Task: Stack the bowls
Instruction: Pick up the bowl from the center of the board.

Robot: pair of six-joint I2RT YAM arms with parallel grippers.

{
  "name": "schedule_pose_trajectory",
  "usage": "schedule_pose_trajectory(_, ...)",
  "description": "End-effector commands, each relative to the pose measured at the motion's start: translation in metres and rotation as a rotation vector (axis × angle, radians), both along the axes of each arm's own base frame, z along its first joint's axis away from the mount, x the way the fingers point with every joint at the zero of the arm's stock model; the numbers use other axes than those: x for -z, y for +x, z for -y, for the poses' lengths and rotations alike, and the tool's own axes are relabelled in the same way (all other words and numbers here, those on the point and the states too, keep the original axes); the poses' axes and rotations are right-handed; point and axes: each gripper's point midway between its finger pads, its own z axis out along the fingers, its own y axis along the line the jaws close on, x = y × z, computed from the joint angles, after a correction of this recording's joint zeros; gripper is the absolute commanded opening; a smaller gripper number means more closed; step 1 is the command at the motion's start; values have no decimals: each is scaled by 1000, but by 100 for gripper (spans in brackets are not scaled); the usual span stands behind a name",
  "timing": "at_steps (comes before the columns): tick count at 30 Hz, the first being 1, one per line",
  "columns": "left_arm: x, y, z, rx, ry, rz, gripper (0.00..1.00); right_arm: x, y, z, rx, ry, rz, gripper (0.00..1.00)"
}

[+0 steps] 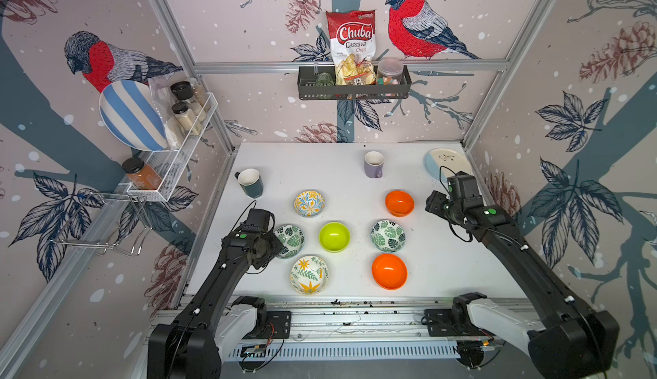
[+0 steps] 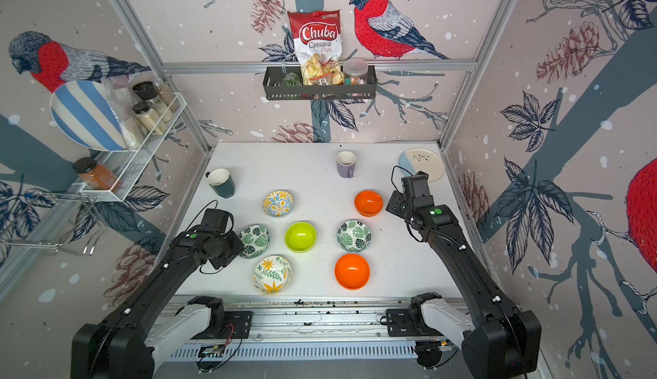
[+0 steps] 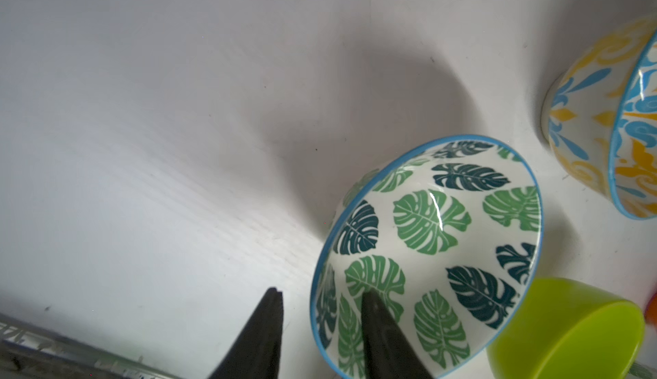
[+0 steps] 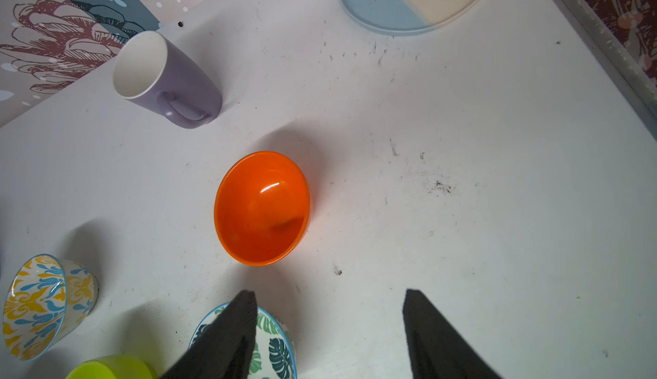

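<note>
Seven bowls sit singly on the desk [image 1: 355, 174], all upright and apart, none nested yet. At the back are the far floral bowl [image 1: 309, 203] and the far orange bowl [image 1: 399, 203]. In the middle row are the left leaf bowl [image 1: 293, 240], the lime bowl [image 1: 334, 236] and the right leaf bowl [image 1: 388, 235]. Nearest the robot are the near floral bowl [image 1: 309, 274] and the near orange bowl [image 1: 389, 271].

The left end effector [image 3: 320, 297] straddles the rim of the left leaf bowl. In the left wrist view one finger [image 3: 380, 331] hangs inside over the inner wall. The other is outside over the desk, with a gap showing between it and the rim. The jaws are parted and not pinching. The right end effector [image 4: 329, 293] is spread wide and empty, over bare desk near the far orange bowl.

The leaf and floral bowls look like glazed ceramic, so they are probably stiff, fairly heavy, slick and liable to chip. The orange and lime ones look like plastic, so they are likely lighter and may skid if nudged.

The best hold seems to be the wall just under the rim, one finger in and one out. A pinch on one side may let the bowl tip, so it calls for a firm squeeze and a gentle landing.
</note>
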Motion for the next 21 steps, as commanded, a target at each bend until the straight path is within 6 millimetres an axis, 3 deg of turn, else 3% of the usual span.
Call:
schedule_pose_trajectory(1, 2, 6, 6, 38, -24, 25, 35, -1, 1, 2, 7, -12, -4, 67)
schedule_pose_trajectory(11, 12, 4, 6, 40, -15, -6, 22, 2, 0, 1, 3, -12, -15, 67)
schedule_pose_trajectory(21, 10, 3, 3, 31, -3, -8, 11, 3, 1, -1, -9, -7, -21, 67)
